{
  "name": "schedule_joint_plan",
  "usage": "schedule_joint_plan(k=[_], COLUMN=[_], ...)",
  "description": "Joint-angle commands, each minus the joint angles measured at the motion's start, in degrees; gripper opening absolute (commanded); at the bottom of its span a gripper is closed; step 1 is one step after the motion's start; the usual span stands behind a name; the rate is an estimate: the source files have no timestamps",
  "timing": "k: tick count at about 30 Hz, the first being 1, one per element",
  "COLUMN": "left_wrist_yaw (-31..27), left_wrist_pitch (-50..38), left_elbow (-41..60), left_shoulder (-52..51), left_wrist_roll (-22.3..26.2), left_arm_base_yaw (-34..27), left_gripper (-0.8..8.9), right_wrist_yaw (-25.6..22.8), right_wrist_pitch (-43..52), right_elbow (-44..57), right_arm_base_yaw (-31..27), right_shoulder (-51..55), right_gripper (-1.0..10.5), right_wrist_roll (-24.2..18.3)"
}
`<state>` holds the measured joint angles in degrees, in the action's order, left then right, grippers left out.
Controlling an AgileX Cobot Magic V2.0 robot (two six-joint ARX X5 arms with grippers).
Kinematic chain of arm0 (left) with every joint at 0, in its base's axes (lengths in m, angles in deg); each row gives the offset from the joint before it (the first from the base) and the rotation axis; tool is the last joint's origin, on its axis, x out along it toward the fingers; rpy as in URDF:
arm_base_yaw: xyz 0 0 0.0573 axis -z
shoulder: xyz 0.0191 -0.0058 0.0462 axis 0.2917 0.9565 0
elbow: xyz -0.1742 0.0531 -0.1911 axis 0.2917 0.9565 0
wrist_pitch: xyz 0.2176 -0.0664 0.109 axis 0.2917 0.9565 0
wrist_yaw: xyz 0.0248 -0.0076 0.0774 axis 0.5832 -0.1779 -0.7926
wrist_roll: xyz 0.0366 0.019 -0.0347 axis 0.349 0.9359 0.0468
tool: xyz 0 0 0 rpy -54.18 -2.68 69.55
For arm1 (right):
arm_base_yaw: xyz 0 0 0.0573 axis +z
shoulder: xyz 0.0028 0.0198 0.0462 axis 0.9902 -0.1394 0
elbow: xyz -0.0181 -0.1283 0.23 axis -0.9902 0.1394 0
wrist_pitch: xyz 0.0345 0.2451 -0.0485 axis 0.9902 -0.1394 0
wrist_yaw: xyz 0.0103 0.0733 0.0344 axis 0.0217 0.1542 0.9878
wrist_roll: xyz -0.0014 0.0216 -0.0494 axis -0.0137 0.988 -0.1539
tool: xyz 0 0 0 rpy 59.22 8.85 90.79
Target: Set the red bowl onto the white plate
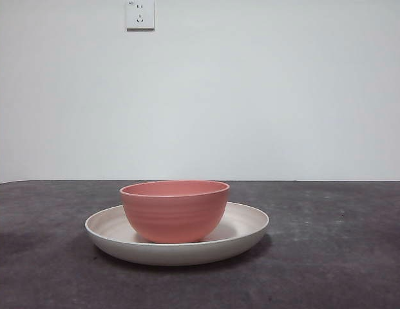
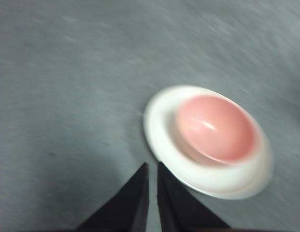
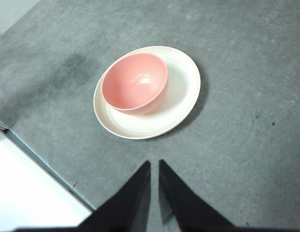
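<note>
The red bowl (image 1: 174,210) stands upright inside the white plate (image 1: 248,226) on the dark table, a little left of the plate's middle. It also shows in the left wrist view (image 2: 216,127) on the plate (image 2: 162,125), and in the right wrist view (image 3: 134,82) on the plate (image 3: 181,94). My left gripper (image 2: 152,166) is shut and empty, above the table, apart from the plate. My right gripper (image 3: 154,164) is shut and empty, held high and apart from the plate. Neither gripper shows in the front view.
A white wall with a socket (image 1: 140,14) stands behind the table. The table's edge (image 3: 48,169) runs close to the plate in the right wrist view, with a white floor beyond it.
</note>
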<state>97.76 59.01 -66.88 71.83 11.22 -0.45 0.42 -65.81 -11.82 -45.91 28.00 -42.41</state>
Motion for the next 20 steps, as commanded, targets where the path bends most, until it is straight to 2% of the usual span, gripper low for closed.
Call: schedule_joint_plan(k=[1,6,12,20], left_wrist_yaw=[0.07,-5.01,-9.62,-11.3], left_wrist_pitch=[-6.54,-12.44,-12.76,-15.41], left_elbow=[7.23,19.21,26.62,29.27], left_shoulder=[-4.7,-14.6,-24.39,-25.27], left_wrist_roll=[0.11,0.92,0.7,1.73], left_arm_base_yaw=[-3.87,-8.81,-10.73,-12.31], left_gripper=[0.27,0.28,0.27,0.27], right_wrist_yaw=[-0.2,-0.2,-0.2,-0.2], right_wrist_pitch=[0.59,0.59,0.59,0.61], right_elbow=[-0.42,-0.42,-0.42,-0.42], right_arm_base_yaw=[0.55,0.55,0.55,0.55], right_shoulder=[-0.15,-0.17,-0.15,-0.15], right_gripper=[0.2,0.2,0.2,0.2], right_wrist_roll=[0.59,0.59,0.59,0.59])
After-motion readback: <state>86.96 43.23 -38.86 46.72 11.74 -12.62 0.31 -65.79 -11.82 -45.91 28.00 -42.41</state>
